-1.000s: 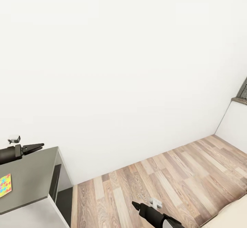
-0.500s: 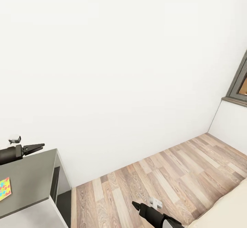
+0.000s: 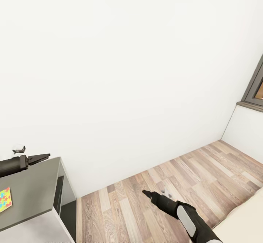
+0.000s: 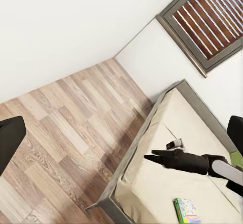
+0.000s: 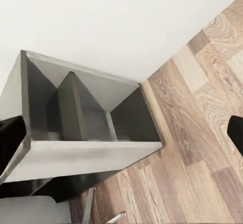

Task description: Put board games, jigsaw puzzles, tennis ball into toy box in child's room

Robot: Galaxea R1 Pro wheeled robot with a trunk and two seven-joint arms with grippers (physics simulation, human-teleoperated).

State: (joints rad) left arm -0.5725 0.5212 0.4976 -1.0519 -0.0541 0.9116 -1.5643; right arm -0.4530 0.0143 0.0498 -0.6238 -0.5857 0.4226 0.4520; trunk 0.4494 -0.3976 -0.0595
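Our left gripper (image 3: 43,157) is open and our right gripper (image 3: 147,193) looks open too, both empty. One jigsaw puzzle (image 3: 5,199) lies by the table's (image 3: 33,191) near edge; a board game (image 4: 186,211) lies near the bed's (image 4: 152,183) edge. Turning, we might bump the table.

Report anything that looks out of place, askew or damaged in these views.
Nothing stands out. One jigsaw puzzle lies flat on the table. A board game lies flat on the bed, near its edge but fully supported. The wood floor shows no spill or damage.
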